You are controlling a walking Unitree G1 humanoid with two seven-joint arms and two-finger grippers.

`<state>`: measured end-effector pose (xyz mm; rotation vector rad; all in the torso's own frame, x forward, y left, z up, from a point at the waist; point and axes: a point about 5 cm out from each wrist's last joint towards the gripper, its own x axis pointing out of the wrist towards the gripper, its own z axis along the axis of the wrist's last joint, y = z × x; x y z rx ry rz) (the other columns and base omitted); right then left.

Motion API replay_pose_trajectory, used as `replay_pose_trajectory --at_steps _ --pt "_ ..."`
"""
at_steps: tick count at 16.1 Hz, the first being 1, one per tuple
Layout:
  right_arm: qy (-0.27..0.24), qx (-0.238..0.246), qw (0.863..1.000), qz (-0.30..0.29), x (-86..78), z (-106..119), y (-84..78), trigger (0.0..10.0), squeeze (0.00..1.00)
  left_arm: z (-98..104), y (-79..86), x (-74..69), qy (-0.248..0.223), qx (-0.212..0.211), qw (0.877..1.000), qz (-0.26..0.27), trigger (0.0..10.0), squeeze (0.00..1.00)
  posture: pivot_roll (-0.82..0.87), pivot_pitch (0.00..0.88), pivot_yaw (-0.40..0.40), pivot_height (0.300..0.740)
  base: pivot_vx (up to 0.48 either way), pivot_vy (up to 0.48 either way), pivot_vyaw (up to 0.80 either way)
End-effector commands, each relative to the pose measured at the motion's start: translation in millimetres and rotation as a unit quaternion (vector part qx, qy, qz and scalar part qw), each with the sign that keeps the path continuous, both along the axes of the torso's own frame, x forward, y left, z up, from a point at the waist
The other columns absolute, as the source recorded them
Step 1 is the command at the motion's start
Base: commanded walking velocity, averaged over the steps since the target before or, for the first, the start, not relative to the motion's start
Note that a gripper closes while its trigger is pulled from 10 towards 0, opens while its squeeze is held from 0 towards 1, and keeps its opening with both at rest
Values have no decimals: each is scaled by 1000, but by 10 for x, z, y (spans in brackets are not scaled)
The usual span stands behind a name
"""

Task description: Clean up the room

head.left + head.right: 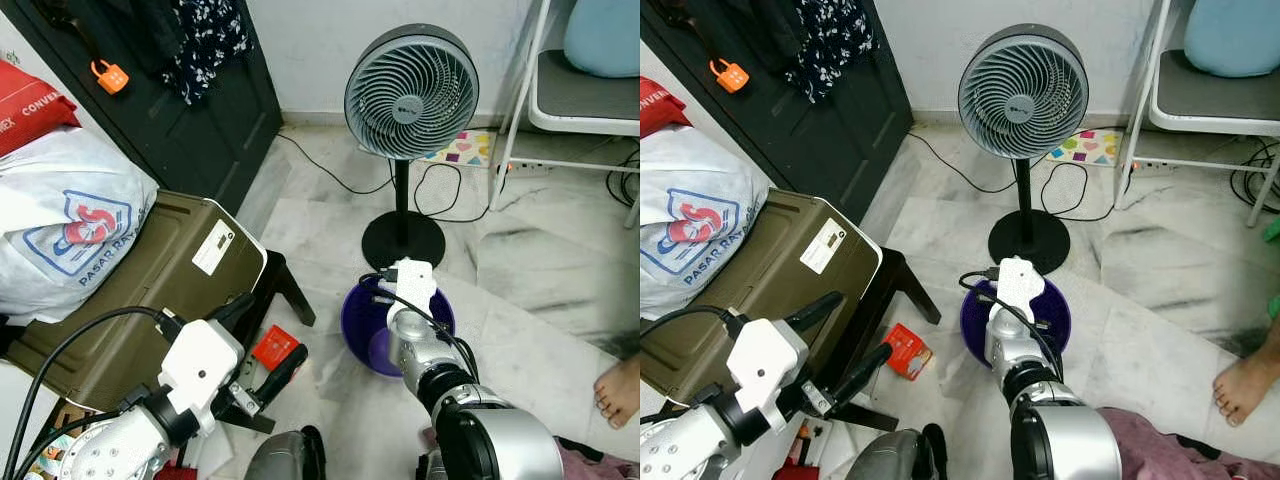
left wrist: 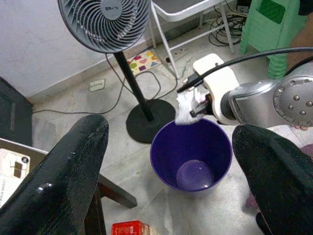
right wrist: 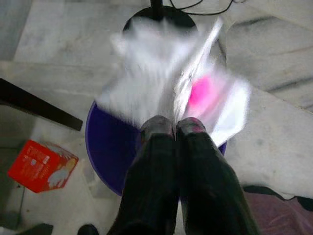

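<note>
Right hand [image 3: 174, 128] is pinched tight on a crumpled white wrapper [image 3: 166, 83], holding it right over the purple bin [image 2: 191, 154] by the fan [image 1: 410, 92]; left hand [image 2: 171, 161] spread wide, near the bin

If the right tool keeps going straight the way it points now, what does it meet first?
Probably the purple bin: the right tool, shut on a white wrapper, hangs over its rim pointing down into it. Depth is unclear; the fan base lies beyond.
</note>
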<state>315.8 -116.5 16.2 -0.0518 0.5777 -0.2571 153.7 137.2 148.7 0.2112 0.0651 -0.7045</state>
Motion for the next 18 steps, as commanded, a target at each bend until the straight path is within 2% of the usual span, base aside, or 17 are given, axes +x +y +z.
replay_pose_trajectory --at_steps 1,4,8,11,13,14,15,16,18 --pt "4 13 1000 6 -11 -8 104 10000 1000 10 31 -8 4 9 1000 2 10000 0 197 176 223 740 0 0 0" --pt "6 4 1000 1 -6 -8 63 10000 1000 -7 31 0 9 8 1000 6 10000 0 194 172 220 740 0 0 0" --pt "-33 16 999 26 94 120 132 10000 1000 -31 -5 103 -2 3 1000 12 10000 0 156 132 196 740 0 0 0" --pt "-63 14 994 94 91 170 278 10000 1000 -59 -99 247 -19 -15 1000 16 10000 0 99 89 161 740 0 0 0" --pt "-75 18 989 130 48 163 294 10000 1000 -57 -169 362 -39 -29 999 26 10000 0 53 48 136 740 0 0 0" --pt "-99 10 983 155 39 218 297 10000 1000 -52 -187 408 -50 -34 998 32 10000 0 36 29 127 740 0 0 0" --pt "-126 5 978 167 38 310 230 10000 1000 -55 -218 515 -64 -40 996 51 10000 0 2 0 113 740 0 0 0" --pt "-145 1 974 173 55 382 150 10000 1000 -74 -247 638 -74 -35 994 76 10000 0 -16 0 106 740 0 0 0" --pt "-178 -24 967 183 34 484 21 10000 1000 -108 -283 798 -94 -17 988 119 10000 0 -46 0 96 740 0 0 0"
